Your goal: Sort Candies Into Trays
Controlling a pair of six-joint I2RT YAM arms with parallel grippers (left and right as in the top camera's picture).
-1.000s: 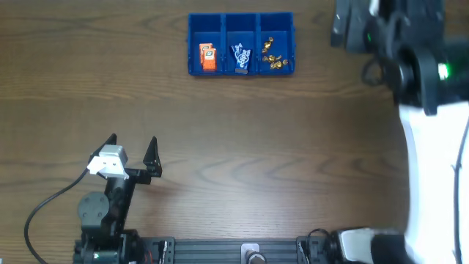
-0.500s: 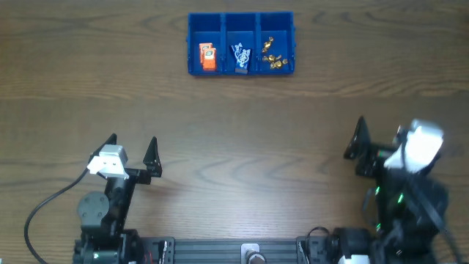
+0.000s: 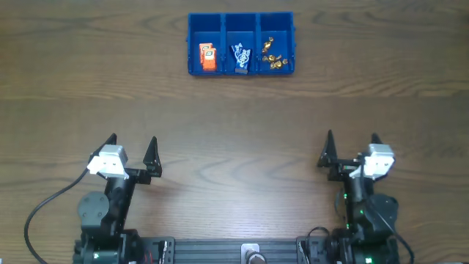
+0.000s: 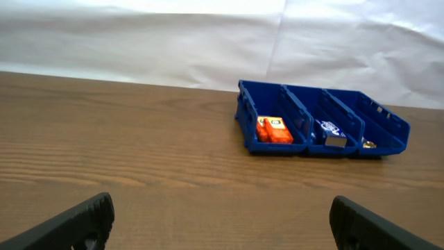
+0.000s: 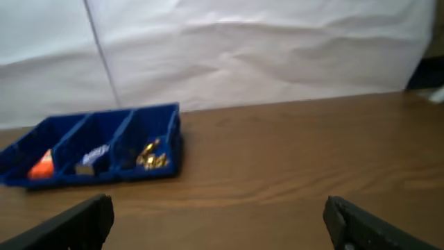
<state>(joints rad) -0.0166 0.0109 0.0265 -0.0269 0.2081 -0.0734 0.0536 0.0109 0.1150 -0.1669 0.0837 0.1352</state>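
Near the bases, the left gripper (image 3: 132, 139) and right gripper (image 3: 352, 136) sit well apart, both spread wide, holding nothing. Far across the table (image 3: 234, 147), the blue tray (image 3: 192, 44) holds orange candies (image 3: 207, 56) left, seemingly blue-white wrapped ones (image 3: 239, 55) middle, gold ones (image 3: 272, 55) right.

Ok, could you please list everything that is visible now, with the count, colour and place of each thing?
tray: one, blue, three compartments, at the far side of the table, opposite the arm bases
orange candies: two, orange, in the end compartment on the left arm's side
blue-and-white candies: a few, count unclear, in the middle compartment
gold candies: several small ones, gold, in the end compartment on the right arm's side
table: one, brown wood, under everything
backdrop: one, white, behind the table's far edge
left gripper: one, black fingers, open, near its base, holds nothing
right gripper: one, black fingers, open, near its base, holds nothing
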